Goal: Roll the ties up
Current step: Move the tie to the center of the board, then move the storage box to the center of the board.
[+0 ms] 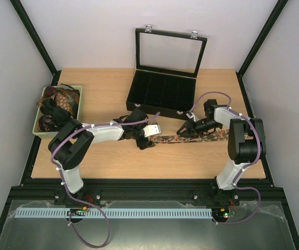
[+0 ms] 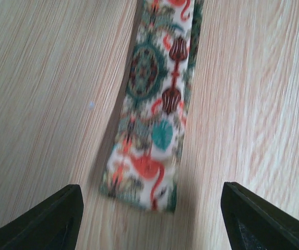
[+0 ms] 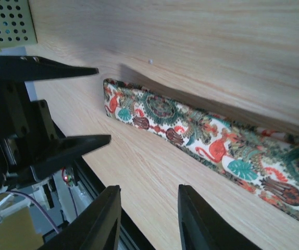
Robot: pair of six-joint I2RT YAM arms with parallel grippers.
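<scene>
1. A long narrow fabric necktie, cream with an orange, teal and dark red print, lies flat and unrolled across the middle of the light wooden tabletop. In the top view it runs left to right between the two arms.
2. The left end effector sits at the tie's left end. In the left wrist view its two dark fingers are spread wide at the lower corners of the frame. The tie's cut end lies on the wood between them, touching neither.
3. The right end effector is near the middle of the tie in the top view. In its own wrist view its fingers stand at the bottom centre, a narrow gap apart, with only bare wood in the gap. The tie passes above and to the right of the tips, ungripped.
4. More dark and reddish ties are heaped in a pale green perforated basket at the left edge.
5. A black compartmented case with a raised glass lid stands at upper centre, behind the tie.
</scene>
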